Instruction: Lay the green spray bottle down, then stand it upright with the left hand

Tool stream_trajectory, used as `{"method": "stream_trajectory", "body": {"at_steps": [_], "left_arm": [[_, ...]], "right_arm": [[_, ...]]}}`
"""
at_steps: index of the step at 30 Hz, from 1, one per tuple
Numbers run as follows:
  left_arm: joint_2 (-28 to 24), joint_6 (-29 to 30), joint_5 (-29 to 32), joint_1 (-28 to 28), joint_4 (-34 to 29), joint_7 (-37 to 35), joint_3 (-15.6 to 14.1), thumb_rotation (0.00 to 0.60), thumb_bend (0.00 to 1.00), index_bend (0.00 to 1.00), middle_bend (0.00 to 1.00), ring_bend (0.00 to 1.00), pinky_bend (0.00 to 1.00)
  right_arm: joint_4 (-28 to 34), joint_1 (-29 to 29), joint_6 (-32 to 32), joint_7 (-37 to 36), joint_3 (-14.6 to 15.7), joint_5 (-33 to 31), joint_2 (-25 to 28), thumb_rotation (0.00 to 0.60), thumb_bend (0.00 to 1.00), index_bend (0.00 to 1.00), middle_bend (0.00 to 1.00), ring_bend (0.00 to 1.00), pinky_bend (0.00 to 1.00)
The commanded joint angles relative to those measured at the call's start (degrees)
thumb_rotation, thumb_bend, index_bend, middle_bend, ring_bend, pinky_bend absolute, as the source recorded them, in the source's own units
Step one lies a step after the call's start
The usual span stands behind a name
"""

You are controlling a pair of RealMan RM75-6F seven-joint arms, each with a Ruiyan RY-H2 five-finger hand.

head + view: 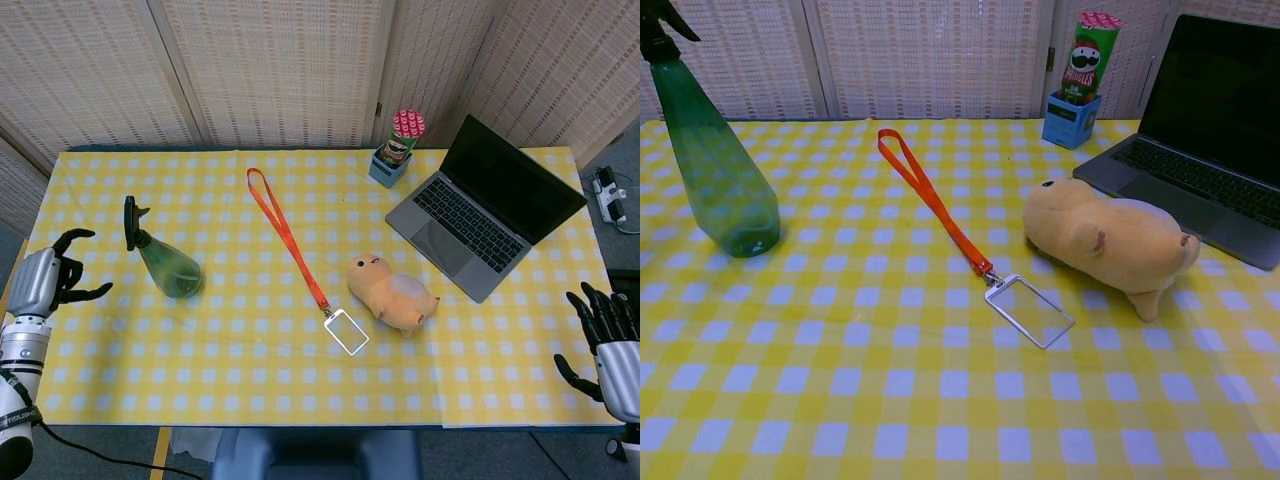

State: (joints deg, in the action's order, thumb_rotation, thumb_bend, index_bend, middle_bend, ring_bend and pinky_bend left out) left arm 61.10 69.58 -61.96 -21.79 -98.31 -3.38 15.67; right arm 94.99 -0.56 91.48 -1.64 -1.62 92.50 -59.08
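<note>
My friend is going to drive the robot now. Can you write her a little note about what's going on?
Left hand: open, holding nothing, over the table's left edge, apart from the green spray bottle.
Right hand: open, holding nothing, over the right edge.
The bottle stands upright on the yellow checked tablecloth, near the left side.
Done: the bottle is standing, nobody holds it.
Left: probably nothing, just park the arms.

A translucent green spray bottle (718,170) with a black trigger head is standing on the yellow-and-white checked tablecloth (890,400), beside an orange lanyard (933,205).
</note>
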Motion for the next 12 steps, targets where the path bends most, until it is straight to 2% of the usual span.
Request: {"method": "stream_trajectory", "body": {"at_steps": [1, 2, 3, 4, 5, 6, 8, 12], "left_arm": [[7.74, 14.84, -20.80, 9.41, 15.02, -1.46, -12.69, 0.600, 0.13, 0.30, 0.31, 0.18, 0.18], [9.26, 16.46, -21.84, 10.36, 17.23, -1.16, -13.38, 0.600, 0.13, 0.25, 0.20, 0.07, 0.05], [11.15, 17.94, -22.57, 11.56, 19.57, -0.58, -14.22, 0.600, 0.13, 0.21, 0.11, 0.02, 0.00], [11.83, 17.86, -22.76, 11.97, 20.34, 0.59, -14.82, 0.600, 0.13, 0.17, 0.05, 0.00, 0.00], [11.32, 16.77, -22.82, 12.13, 20.11, 3.10, -15.76, 0.600, 0.12, 0.15, 0.03, 0.00, 0.00], [10.77, 16.92, -22.07, 12.50, 18.61, 6.68, -15.58, 0.600, 0.12, 0.10, 0.01, 0.00, 0.00], [10.75, 17.04, -21.21, 12.84, 16.57, 9.28, -15.17, 0.600, 0.11, 0.03, 0.00, 0.00, 0.00], [9.64, 14.42, -19.88, 12.55, 14.41, 10.76, -15.12, 0.600, 0.11, 0.01, 0.00, 0.00, 0.00]], "right_arm": [[-0.05, 0.30, -0.59, 0.30, 0.16, 0.12, -0.12, 0.600, 0.33, 0.00, 0.00, 0.00, 0.00], [-0.08, 0.42, -0.80, 0.36, 0.19, 0.17, -0.17, 0.600, 0.33, 0.00, 0.00, 0.00, 0.00], [-0.14, 0.55, -1.10, 0.46, 0.22, 0.12, -0.23, 0.600, 0.33, 0.00, 0.00, 0.00, 0.00], [-0.13, 0.66, -1.33, 0.55, 0.24, 0.10, -0.26, 0.600, 0.33, 0.00, 0.00, 0.00, 0.00], [-0.21, 0.79, -1.44, 0.58, 0.21, 0.15, -0.32, 0.600, 0.33, 0.00, 0.00, 0.00, 0.00], [-0.33, 0.89, -1.68, 0.74, 0.22, 0.05, -0.41, 0.600, 0.33, 0.00, 0.00, 0.00, 0.00], [-0.32, 0.97, -1.74, 0.91, 0.15, -0.03, -0.56, 0.600, 0.33, 0.00, 0.00, 0.00, 0.00], [-0.62, 0.85, -1.19, 1.50, 0.09, 0.16, -1.08, 0.600, 0.33, 0.00, 0.00, 0.00, 0.00]]}}
